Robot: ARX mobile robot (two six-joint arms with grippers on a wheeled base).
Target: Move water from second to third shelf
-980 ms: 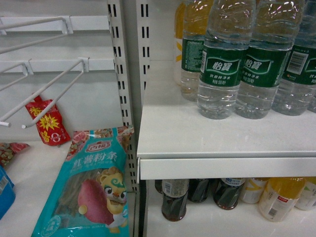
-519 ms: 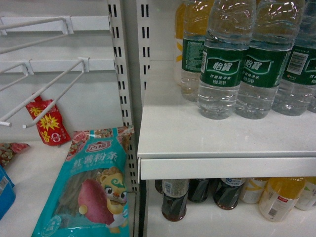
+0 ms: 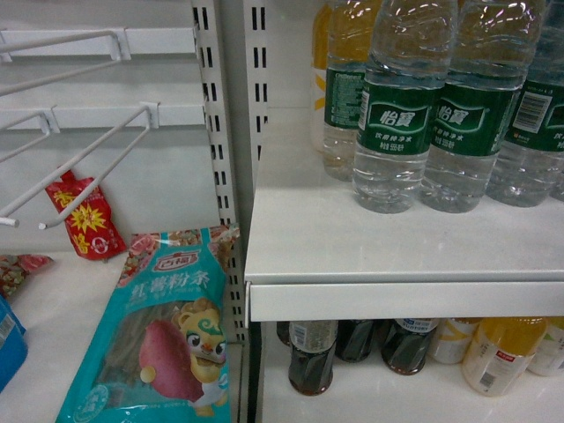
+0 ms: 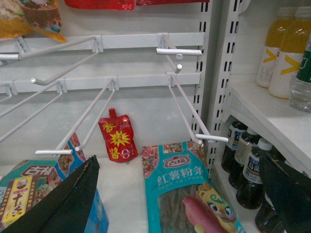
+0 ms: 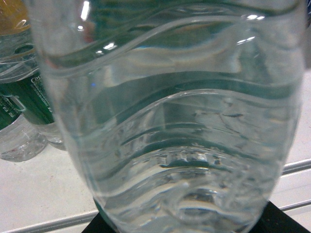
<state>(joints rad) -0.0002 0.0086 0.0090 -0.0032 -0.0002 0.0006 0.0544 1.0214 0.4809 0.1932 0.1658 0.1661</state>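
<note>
- Fingers [image 4: 73, 199] of the left gripper [image 4: 179, 160]: two dark pads, spread wide with nothing between them, held left of the shelf [image 3: 397, 256] and lower than its board.
- Fingers [image 5: 284, 221] of the right gripper [image 5: 192, 224]: only dark slivers show at the bottom edge of the right wrist view, beneath the water [image 5: 170, 121]. Whether they press on it cannot be told.
- Water: one clear ribbed bottle, upright, filling the right wrist view. It is seen over the shelf, near the front edge.
- Other waters [image 3: 394, 115]: green labels, standing in a tight row on the shelf, toward its right and back. More show at the left of the right wrist view.
- Yellow drinks [image 3: 330, 44]: on the shelf, behind the row of other waters, against the back wall.
- Dark bottles [image 3: 310, 357]: upright, directly below the shelf, at its left end.
- Pale and yellow bottles [image 3: 498, 352]: below the shelf, toward its right end.
- Upright [image 3: 216, 132]: slotted white post, touching the left end of the shelf.
- Noodle pack [image 3: 167, 326]: teal, with a cartoon bear and a sweet potato, left of the shelf and lower, leaning close to the upright.
- Red pouch [image 3: 85, 216]: spouted, further left of the shelf, against the back panel.
- Hooks [image 3: 88, 172]: bare white wire pegs, left of the shelf, above the pouch.
- Blue pack [image 3: 11, 344]: far left of the shelf, cut off by the frame.
</note>
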